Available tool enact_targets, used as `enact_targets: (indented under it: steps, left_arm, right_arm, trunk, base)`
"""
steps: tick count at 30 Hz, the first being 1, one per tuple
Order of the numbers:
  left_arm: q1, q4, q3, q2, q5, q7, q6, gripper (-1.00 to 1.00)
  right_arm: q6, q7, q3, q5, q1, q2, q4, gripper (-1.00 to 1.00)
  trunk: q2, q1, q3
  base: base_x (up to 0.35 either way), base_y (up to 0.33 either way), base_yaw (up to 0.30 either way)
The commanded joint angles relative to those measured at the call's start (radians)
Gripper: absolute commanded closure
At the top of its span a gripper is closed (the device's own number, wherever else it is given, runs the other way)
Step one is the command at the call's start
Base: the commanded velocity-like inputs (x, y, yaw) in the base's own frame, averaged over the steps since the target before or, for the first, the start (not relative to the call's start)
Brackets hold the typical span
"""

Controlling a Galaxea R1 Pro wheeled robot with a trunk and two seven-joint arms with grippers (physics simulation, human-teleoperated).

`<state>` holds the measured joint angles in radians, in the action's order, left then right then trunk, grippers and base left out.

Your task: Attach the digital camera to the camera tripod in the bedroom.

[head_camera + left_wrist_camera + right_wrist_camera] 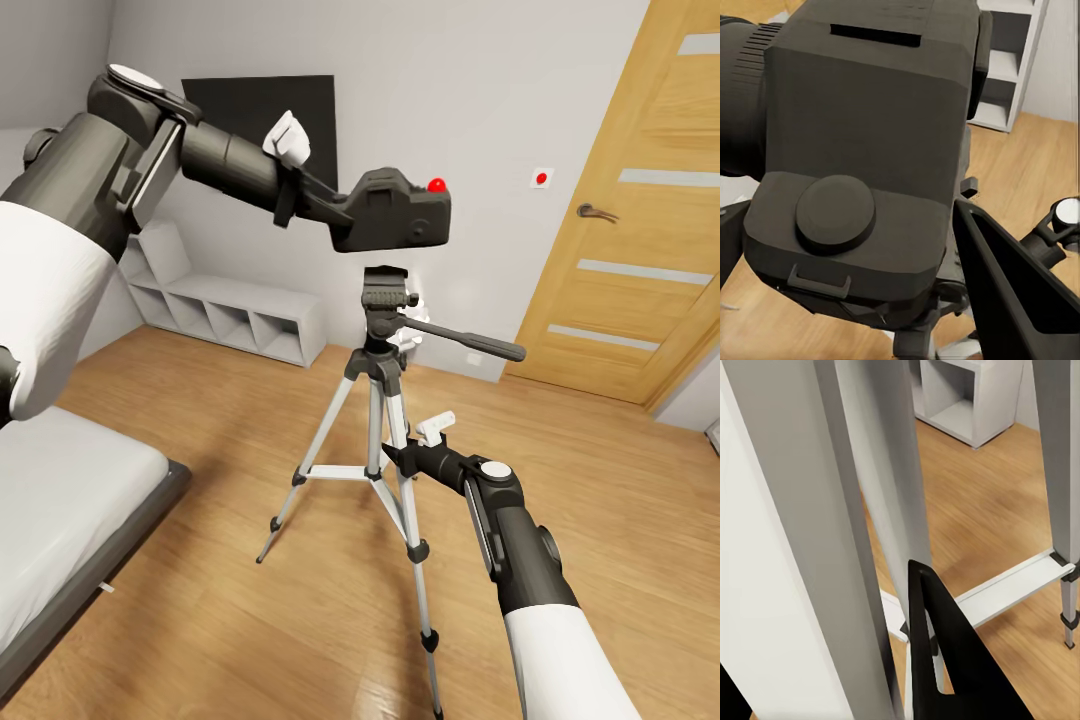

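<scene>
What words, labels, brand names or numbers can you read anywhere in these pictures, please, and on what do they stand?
None can be read.
digital camera: plain black body with a red button, no brand or lettering, also in the left wrist view.
camera tripod: no markings on the head or legs.
wall plate: just a red dot, no text.
door: no sign.

There is one digital camera (395, 212), one camera tripod (377, 420) with three legs, one wooden door (640, 210), one bed (60, 520) and two robot arms.
</scene>
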<state>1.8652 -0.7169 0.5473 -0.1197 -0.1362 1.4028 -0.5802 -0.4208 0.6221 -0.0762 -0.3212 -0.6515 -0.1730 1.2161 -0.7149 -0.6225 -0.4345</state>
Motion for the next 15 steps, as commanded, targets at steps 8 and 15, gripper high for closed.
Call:
enact_targets:
  steps: [8,15]
  left_arm:
    - [0.002,-0.010,0.008,-0.015,-0.007,0.023,-0.010,1.00]
    - [0.002,-0.009,0.006,-0.012,-0.008,0.025,-0.015,1.00]
  right_arm:
    - [-0.022,0.008,-0.005,-0.044,-0.001,-0.001,-0.025,1.00]
    - [-0.022,0.007,-0.005,-0.044,0.000,-0.001,-0.027,1.00]
  trunk:
    - [-0.001,0.000,-0.001]
    - [-0.001,0.000,-0.001]
  base:
    - [0.000,0.000,0.000]
    - [0.000,0.000,0.000]
